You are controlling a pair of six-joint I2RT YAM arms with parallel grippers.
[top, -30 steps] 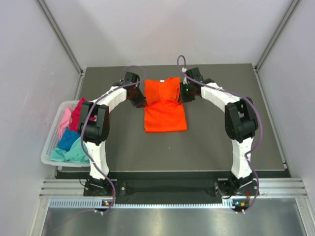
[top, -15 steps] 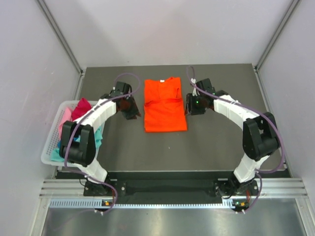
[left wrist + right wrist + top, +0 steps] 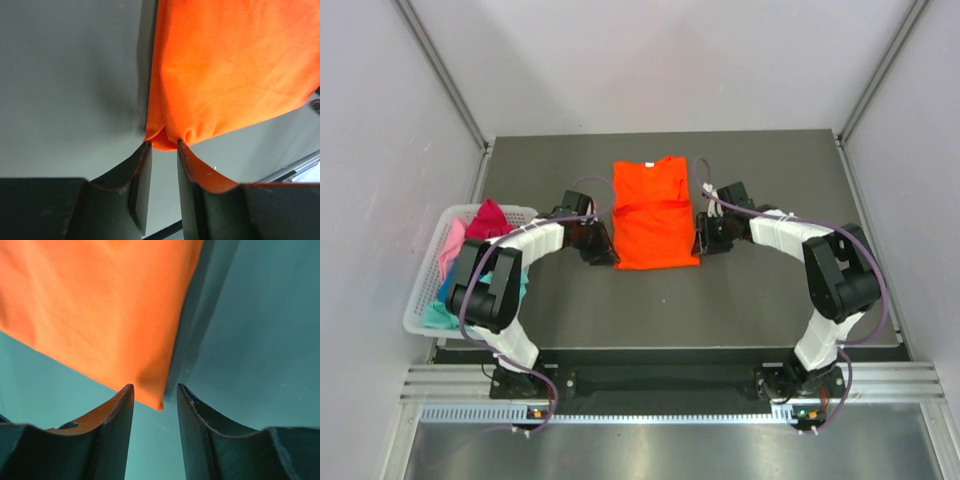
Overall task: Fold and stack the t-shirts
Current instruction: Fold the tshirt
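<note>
The bright orange t-shirt [image 3: 655,215] lies folded into a long strip in the middle of the table, collar end far. My left gripper [image 3: 601,254] sits low at its near left corner. In the left wrist view the shirt [image 3: 230,65] ends in a puckered corner that sits between the parted tips of that gripper [image 3: 162,145]. My right gripper [image 3: 703,238] is at the near right corner, and in the right wrist view this gripper [image 3: 156,390] stands open around the shirt [image 3: 100,305] corner, which is clear of the right finger.
A white lattice basket [image 3: 417,305] stands at the table's left edge. It holds a magenta shirt [image 3: 490,218], a pale pink one [image 3: 452,242] and teal ones [image 3: 445,315]. Grey walls close in the table's back and sides.
Both grippers left the shirt's middle, came down along its sides and now sit at its near corners. The jaws of both stand wider than a second ago.
</note>
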